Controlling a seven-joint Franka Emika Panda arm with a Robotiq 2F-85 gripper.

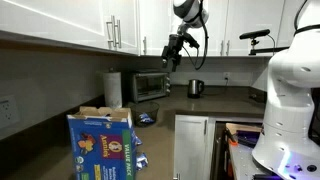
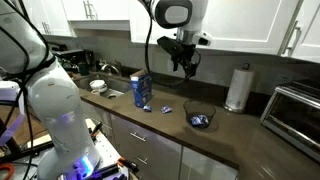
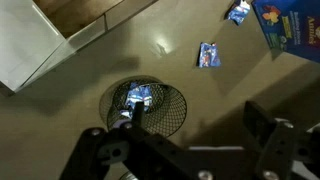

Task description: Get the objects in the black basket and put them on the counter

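The black basket (image 3: 176,108) sits on the dark counter (image 3: 200,95) and holds small blue items (image 3: 138,97). It shows in both exterior views (image 2: 190,112) (image 1: 147,118). Two blue packets (image 3: 208,55) (image 3: 238,12) lie on the counter beside the basket; they also show in an exterior view (image 2: 165,107). My gripper (image 3: 195,125) is open and empty, well above the counter, with one finger over the basket's edge in the wrist view. It hangs high in both exterior views (image 1: 172,52) (image 2: 185,65).
A blue-and-yellow cardboard box (image 2: 141,90) (image 1: 103,140) stands on the counter. A silver toaster oven (image 1: 150,85) (image 2: 295,115), a paper towel roll (image 2: 237,88) and a kettle (image 1: 196,88) stand along the wall. White cabinets hang above.
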